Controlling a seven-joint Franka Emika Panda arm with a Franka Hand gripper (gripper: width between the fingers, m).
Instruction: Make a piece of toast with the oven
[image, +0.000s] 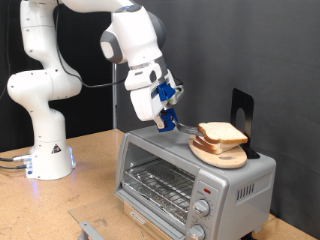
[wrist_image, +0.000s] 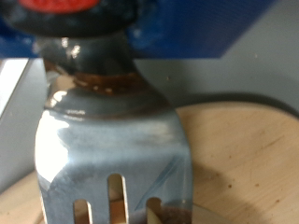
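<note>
On top of the oven (image: 190, 180) a round wooden board (image: 222, 155) carries stacked bread slices (image: 222, 133), lying flat. The gripper (image: 167, 110) hangs just beside them, fingers clamped on a metal spatula (wrist_image: 112, 149) whose blade slants down towards the board. The oven's glass door is open.

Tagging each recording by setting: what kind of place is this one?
Likely a robotics lab bench staged as a kitchen: a white robot arm bolted to a wooden table, black backdrop behind, and a toaster oven with bread slices stacked on top.
</note>
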